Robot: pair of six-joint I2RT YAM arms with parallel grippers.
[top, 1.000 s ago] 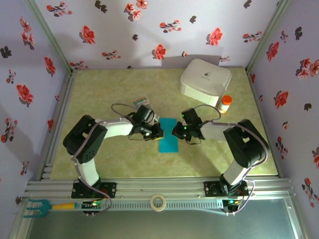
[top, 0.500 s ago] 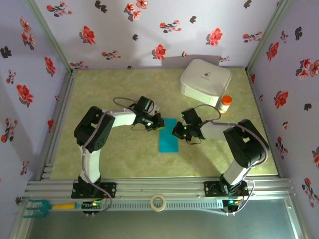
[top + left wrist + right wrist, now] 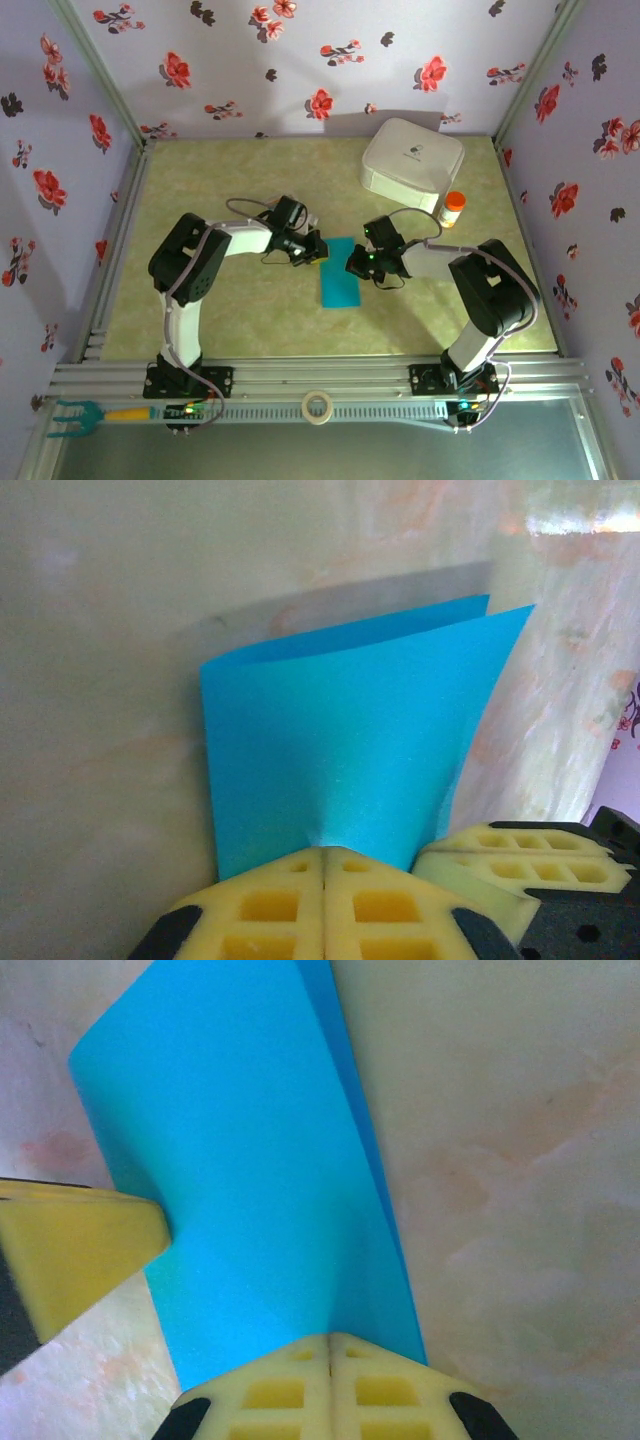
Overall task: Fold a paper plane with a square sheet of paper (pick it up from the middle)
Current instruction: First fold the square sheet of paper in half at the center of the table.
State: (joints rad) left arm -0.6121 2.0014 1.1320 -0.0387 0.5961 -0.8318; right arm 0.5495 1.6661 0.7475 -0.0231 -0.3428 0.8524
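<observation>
Mid-table, the left gripper (image 3: 323, 865) has its yellow pads pinched tight on one long edge of the folded blue paper (image 3: 350, 750). The right gripper (image 3: 330, 1348) is clamped on the opposite edge. The paper sits between them, its layers gaping slightly. Farther back on the right are a white box (image 3: 412, 163) and a bottle (image 3: 454, 208).

top cam: high, behind arm bases, looks down on table (image 3: 200, 310). wrist cams: v close behind left gripper (image 3: 323, 870) & right gripper (image 3: 330, 1350), facing fwd. all share the square sheet of paper (image 3: 339, 285) between them.
</observation>
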